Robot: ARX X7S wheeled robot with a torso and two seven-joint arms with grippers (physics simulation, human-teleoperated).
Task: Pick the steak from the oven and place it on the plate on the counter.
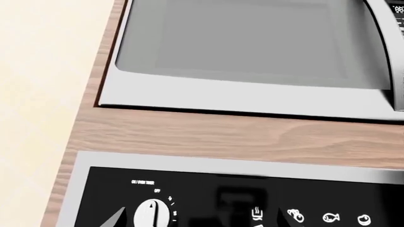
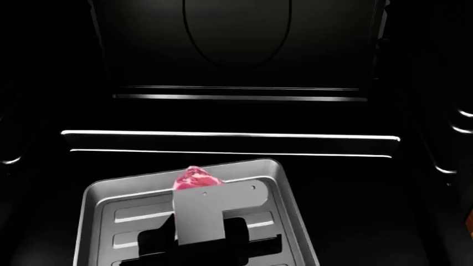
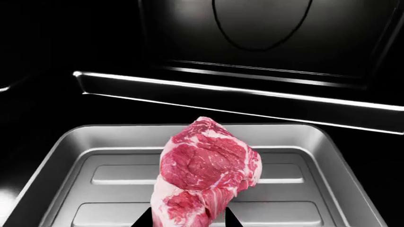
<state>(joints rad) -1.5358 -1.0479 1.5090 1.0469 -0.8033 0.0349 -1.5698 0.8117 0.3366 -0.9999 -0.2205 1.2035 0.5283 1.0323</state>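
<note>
I look into the dark oven. The steak, red-pink with white fat, stands tilted on end over the grey ribbed tray. My right gripper is shut on its lower end, one black fingertip on each side. In the head view only the steak's top shows behind the right gripper's grey bracket, over the tray. My left gripper shows two fingertips wide apart, open and empty, in front of a black control panel. The plate and the counter are out of view.
Shiny rack rails cross the oven cavity behind the tray, with more rails at the side walls. The left wrist view shows a black panel with a white knob, a wooden band and a grey appliance door.
</note>
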